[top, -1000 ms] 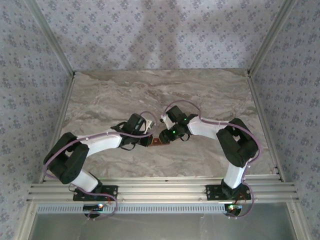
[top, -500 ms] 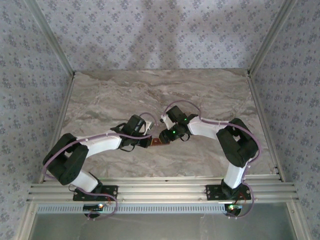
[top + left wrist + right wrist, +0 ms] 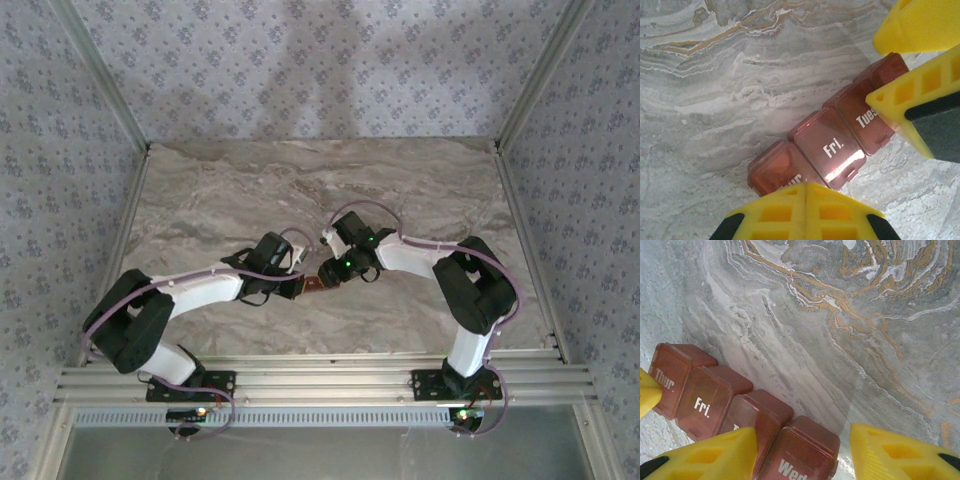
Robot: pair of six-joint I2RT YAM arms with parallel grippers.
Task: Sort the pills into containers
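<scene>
Red-brown containers, four joined cells (lids down), between two hands: left hand closed, right hand spread apart.

I see the containers lying on the worktop near its middle, between the two arms. The left fingers sit at the strip's Thur end, and the right fingers straddle the Wed cell at the other end.

My left gripper covers half the containers' Thur label; the right wrist view's bottom edge cuts Wed.
</scene>
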